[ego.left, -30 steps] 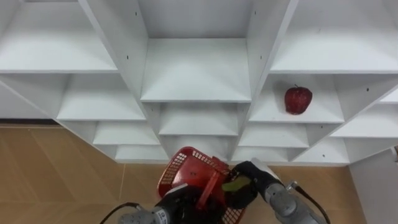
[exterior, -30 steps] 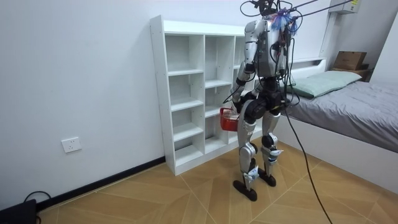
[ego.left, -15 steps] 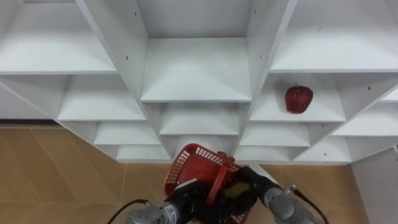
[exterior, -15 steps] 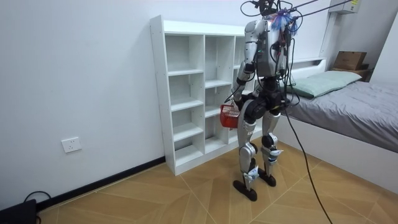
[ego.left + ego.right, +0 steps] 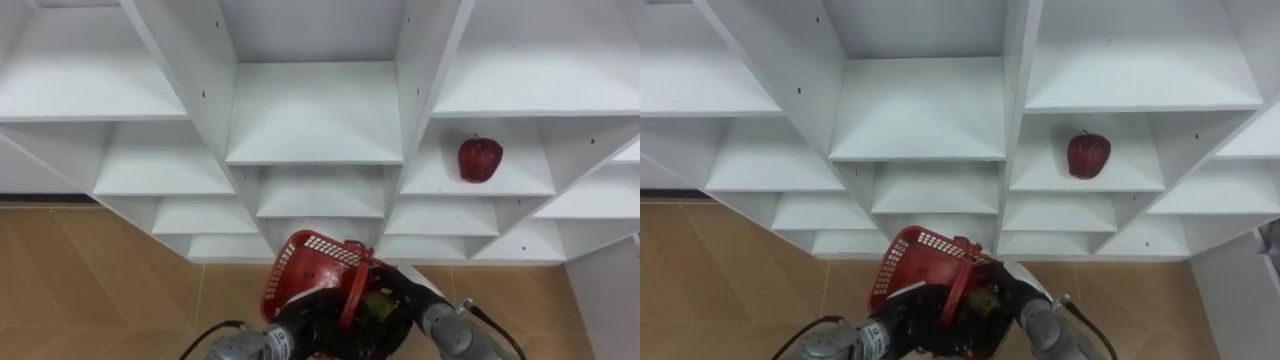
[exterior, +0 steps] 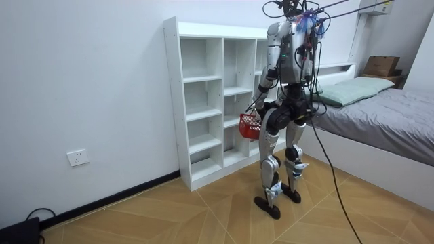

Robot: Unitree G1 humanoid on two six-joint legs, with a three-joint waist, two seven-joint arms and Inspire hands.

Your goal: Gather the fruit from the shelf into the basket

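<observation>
While gripping basket (image 5: 310,262) (red), left hand (image 5: 303,328) stays closed.

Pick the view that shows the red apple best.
Right eye view: the apple sits whole, nearer the middle. The left eye view shows it whole too, further right; the room view is too distant to tell.

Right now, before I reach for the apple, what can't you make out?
Inside the red basket: eye views, covered by its handle, the left hand and the right hand; a greenish fruit shows partly.
Whether the right hand holds that fruit: same cover.
Lowest closet shelves: eye views, hidden by boards above.
Its contents, room view: too small.
</observation>
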